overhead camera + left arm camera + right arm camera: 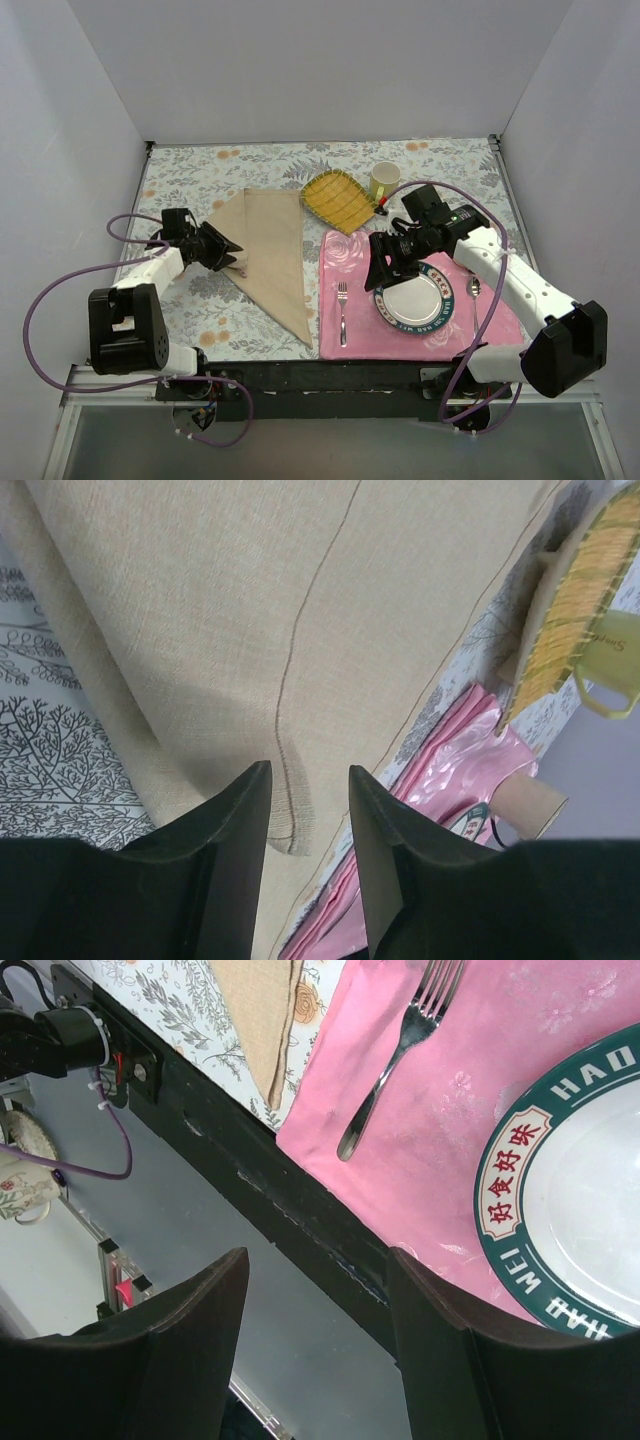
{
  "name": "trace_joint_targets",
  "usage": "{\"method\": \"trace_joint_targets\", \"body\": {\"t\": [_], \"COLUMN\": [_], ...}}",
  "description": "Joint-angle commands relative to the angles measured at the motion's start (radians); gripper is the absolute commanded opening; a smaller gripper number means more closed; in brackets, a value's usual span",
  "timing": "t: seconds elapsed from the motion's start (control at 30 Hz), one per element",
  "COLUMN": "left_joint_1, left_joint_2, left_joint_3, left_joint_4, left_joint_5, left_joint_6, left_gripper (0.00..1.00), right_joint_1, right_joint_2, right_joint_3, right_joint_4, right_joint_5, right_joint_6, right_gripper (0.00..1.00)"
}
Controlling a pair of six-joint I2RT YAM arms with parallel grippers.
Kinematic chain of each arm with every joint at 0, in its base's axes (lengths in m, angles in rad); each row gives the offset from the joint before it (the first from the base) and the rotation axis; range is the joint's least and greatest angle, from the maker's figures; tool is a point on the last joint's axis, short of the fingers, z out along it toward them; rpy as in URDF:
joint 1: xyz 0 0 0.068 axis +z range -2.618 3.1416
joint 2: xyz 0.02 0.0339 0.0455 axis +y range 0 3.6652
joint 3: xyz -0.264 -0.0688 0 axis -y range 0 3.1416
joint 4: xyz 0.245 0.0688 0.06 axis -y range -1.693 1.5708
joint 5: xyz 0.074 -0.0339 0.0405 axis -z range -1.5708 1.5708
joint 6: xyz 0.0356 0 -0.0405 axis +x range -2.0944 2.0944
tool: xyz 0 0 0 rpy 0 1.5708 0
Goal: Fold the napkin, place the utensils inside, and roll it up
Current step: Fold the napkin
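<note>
We see one napkin point(272, 255), folded to a triangle, left of one pink mat point(340, 255) bearing one fork point(342, 310), one spoon point(474, 290) and one plate point(412, 300). The left gripper point(308, 780) above the napkin is partly closed and the right gripper point(315, 1260) gapes open.

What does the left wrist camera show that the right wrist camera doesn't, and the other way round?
Only the left wrist view shows the yellow woven tray and the mug beside it. Only the right wrist view shows the fork lying on the mat and the black front rail of the table. Both show the beige napkin and the pink mat.
</note>
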Motion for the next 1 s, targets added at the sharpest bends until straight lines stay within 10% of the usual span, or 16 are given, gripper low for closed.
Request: {"method": "trace_joint_targets", "body": {"t": [0.0,0.6,0.97], "left_joint_1": [-0.004,-0.097,-1.039], "left_joint_2": [-0.018,-0.21,-0.174], "left_joint_3": [-0.061,0.083,0.17], "left_joint_4": [0.028,-0.21,-0.451], "left_joint_5": [0.076,-0.06,-0.646], "left_joint_6": [0.018,0.055,0.032], "left_gripper": [0.36,0.4,0.35], "right_joint_1": [0.003,0.003,0.001], "right_joint_2": [-0.01,-0.013,-0.067], "right_joint_3": [-0.003,-0.003,-0.026], "right_joint_4": [0.022,0.013,-0.033], "right_joint_5": [-0.024,-0.007,0.114], "right_joint_6": [-0.019,-0.025,-0.083], "right_gripper": [0.66,0.66,0.66]}}
